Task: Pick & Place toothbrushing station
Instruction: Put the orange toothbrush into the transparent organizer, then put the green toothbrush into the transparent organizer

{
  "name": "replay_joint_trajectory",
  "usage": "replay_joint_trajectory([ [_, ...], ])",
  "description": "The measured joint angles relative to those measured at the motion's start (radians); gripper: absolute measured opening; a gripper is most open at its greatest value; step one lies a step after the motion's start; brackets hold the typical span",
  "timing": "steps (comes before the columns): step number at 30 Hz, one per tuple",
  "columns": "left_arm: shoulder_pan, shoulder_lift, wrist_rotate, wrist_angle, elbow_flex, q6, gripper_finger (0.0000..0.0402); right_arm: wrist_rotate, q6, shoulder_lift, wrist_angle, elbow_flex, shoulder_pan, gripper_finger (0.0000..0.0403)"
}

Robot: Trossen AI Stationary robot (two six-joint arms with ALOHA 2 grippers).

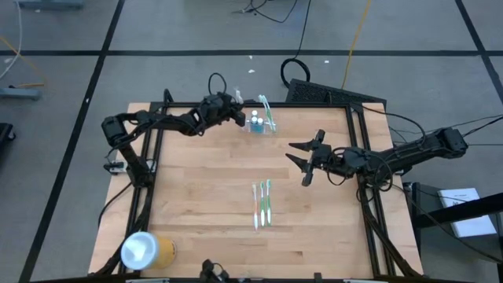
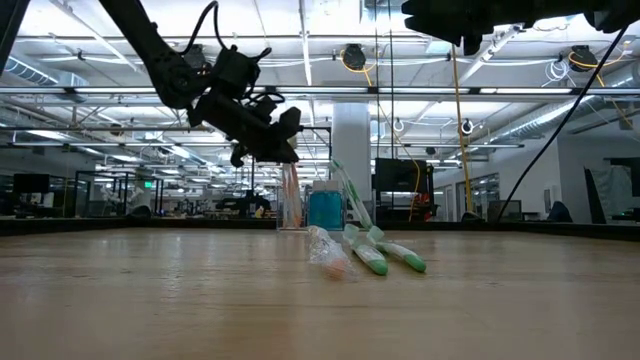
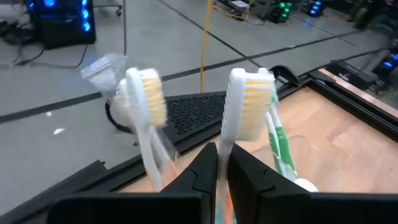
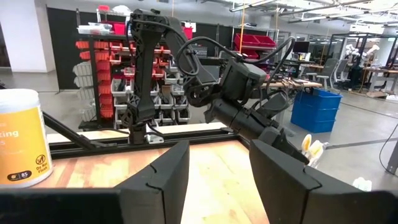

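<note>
Toothbrushes are the main thing here. The left gripper (image 1: 238, 110) is up at the far edge of the table (image 1: 196, 220), a bit left of the middle, and its jaws are pinched together on the handle of a white toothbrush (image 3: 239, 118) with yellowish bristles, held head-up. In the left wrist view a second white toothbrush (image 3: 146, 118) stands just beside it, and a green-handled one (image 3: 280, 146) leans close on the other side.

The toothbrushing station (image 1: 261, 124), the little clear plastic holder, sits right by that gripper at the far edge, with white-topped blue items inside and green brushes sticking out of it.

The right gripper (image 1: 302, 161) hangs over the right half of the table with its jaws spread apart and nothing between them.

Three loose toothbrushes (image 1: 262, 203) lie side by side near the middle, closer to the near edge. A yellow canister with a white lid (image 1: 147, 250) is at the near-left corner.
</note>
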Motion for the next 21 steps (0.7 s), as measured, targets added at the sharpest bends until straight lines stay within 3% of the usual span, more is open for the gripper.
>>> replay_joint_trajectory([
  [5,-0.008,0.0,-0.035,-0.014,0.0,-0.038,0.006,0.0,0.0,0.0,0.0,0.0,0.0,0.016],
  [13,-0.012,0.0,-0.034,-0.008,0.0,-0.077,0.017,0.0,0.0,0.0,0.0,0.0,0.0,0.016],
  [21,-0.014,-0.019,0.108,0.046,0.0,-0.036,0.0241,-0.004,0.001,0.0,0.007,0.0,0.0,0.016],
])
